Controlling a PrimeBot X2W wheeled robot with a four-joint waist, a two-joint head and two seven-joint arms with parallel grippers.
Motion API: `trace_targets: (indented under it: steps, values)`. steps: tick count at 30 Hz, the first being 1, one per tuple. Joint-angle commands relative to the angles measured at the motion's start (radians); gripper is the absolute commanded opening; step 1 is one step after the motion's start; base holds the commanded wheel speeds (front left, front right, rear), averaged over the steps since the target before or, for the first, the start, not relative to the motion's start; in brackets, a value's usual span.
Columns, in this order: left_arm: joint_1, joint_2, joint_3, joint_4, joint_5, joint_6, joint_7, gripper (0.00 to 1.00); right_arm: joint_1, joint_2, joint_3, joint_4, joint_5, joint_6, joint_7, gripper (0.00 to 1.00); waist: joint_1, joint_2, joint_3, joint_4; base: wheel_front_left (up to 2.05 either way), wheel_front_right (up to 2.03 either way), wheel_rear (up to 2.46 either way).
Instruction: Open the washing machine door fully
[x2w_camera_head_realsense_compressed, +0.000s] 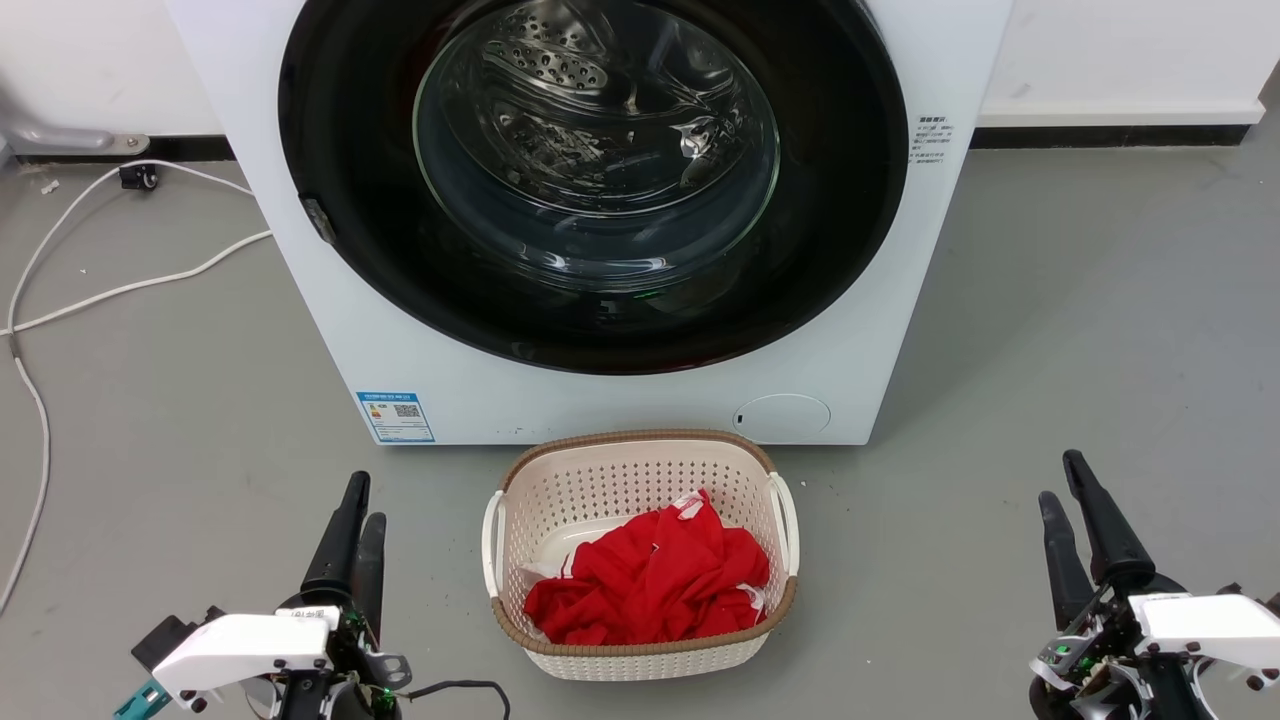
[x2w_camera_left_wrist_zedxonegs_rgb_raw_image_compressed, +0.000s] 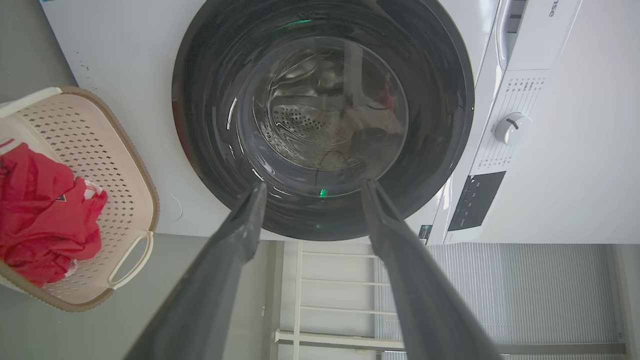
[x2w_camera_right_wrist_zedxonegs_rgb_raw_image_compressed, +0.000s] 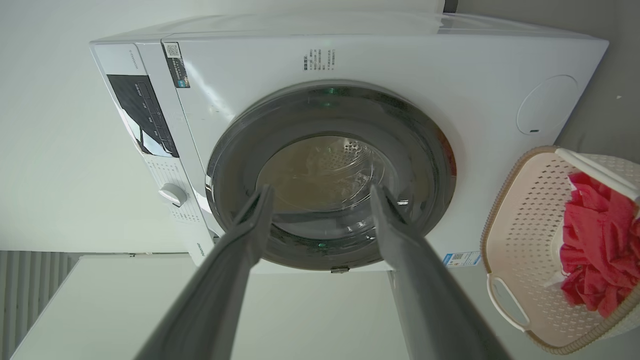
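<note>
1. One white cable (x2w_camera_head_realsense_compressed: 120, 290) lay looped across the grey floor at the far left, well apart from the work.
2. The left hand (x2w_camera_head_realsense_compressed: 365, 500) hung low and empty. The left wrist view showed its two long dark fingers spread apart, well short of the machine.
3. The large round glossy black washing machine door (x2w_camera_head_realsense_compressed: 595, 170), with its bulging clear glass bowl, sat shut and flush in the white washing machine front (x2w_camera_head_realsense_compressed: 300, 330). A small grey catch (x2w_camera_head_realsense_compressed: 318, 220) showed at its left edge.
4. A cream perforated plastic basket (x2w_camera_head_realsense_compressed: 640, 436) holding a crumpled red cloth (x2w_camera_head_realsense_compressed: 650, 580) stood on the floor just before the machine, below the door.
5. The right hand (x2w_camera_head_realsense_compressed: 1058, 478) also hung low, released and holding nothing.
6. Judged from this, the task had not begun and the approach was the step in hand. The next move likely called for a hand to reach the catch, hook behind the rim and pull outward in an arc.
</note>
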Motion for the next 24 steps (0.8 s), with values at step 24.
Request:
trace_targets:
  steps: [24]
  values:
    - [-0.042, 0.003, -0.008, -0.162, 0.485, -0.002, -0.104, 1.0, 0.012, 0.001, 0.028, -0.172, -0.595, 0.0, -0.104, 1.0, 0.0001, 0.0, -0.001, -0.001, 0.0, 0.0, 0.0]
